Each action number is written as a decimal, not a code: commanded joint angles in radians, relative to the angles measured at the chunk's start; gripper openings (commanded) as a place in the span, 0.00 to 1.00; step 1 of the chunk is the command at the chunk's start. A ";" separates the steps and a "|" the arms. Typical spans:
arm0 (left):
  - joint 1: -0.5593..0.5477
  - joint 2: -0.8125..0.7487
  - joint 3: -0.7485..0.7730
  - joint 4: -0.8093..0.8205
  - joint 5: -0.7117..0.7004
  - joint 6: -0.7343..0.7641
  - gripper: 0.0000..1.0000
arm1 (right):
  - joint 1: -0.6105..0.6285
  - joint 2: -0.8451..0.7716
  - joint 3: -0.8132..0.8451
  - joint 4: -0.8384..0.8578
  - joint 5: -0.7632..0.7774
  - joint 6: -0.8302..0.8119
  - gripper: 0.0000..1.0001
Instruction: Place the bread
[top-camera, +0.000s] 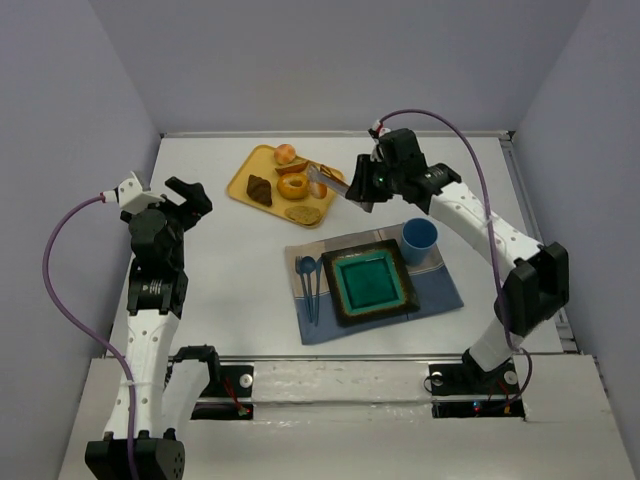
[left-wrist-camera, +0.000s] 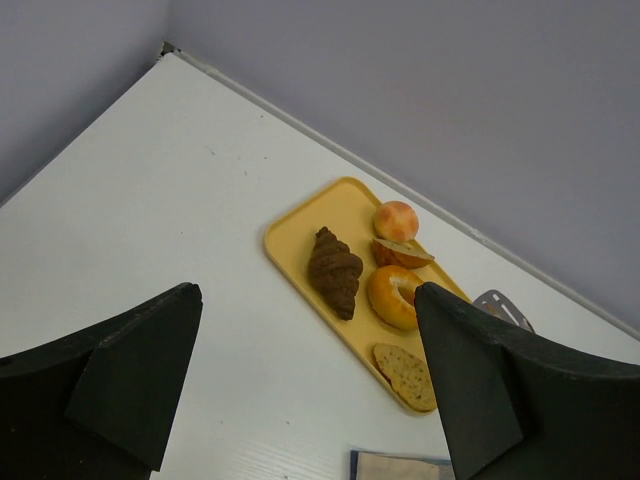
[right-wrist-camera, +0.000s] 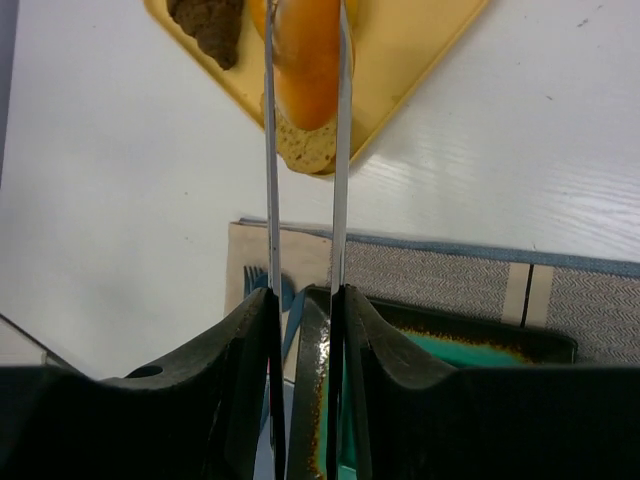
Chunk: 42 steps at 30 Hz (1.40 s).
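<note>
The bread (right-wrist-camera: 308, 60), a smooth golden-orange oval roll, is pinched between the two metal blades of a pair of tongs (right-wrist-camera: 340, 150). My right gripper (right-wrist-camera: 305, 300) is shut on the tongs. In the top view the right gripper (top-camera: 362, 190) holds the tongs (top-camera: 328, 178) out over the right corner of the yellow tray (top-camera: 243, 172), with the bread (top-camera: 318, 188) at their tip, above the speckled slice (right-wrist-camera: 305, 150). My left gripper (top-camera: 185, 200) is open and empty, well left of the tray; its jaws also show wide apart in the left wrist view (left-wrist-camera: 305, 295).
On the tray (left-wrist-camera: 300, 240) lie a dark croissant (left-wrist-camera: 335, 270), a bagel (left-wrist-camera: 393, 296), a round bun (left-wrist-camera: 396, 220), a wedge piece (left-wrist-camera: 400, 253) and the slice (left-wrist-camera: 405, 375). A teal plate (top-camera: 372, 282), a blue cup (top-camera: 419, 240) and blue cutlery (top-camera: 310, 280) sit on a placemat (top-camera: 440, 290).
</note>
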 joint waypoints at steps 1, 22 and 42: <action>0.001 -0.014 -0.007 0.040 0.003 -0.002 0.99 | 0.011 -0.155 -0.073 0.024 -0.063 -0.040 0.07; 0.002 -0.019 -0.012 0.051 0.029 -0.007 0.99 | 0.011 -0.715 -0.480 -0.464 -0.200 -0.067 0.15; 0.002 -0.011 -0.013 0.058 0.035 -0.008 0.99 | 0.011 -0.640 -0.428 -0.487 -0.164 -0.105 0.39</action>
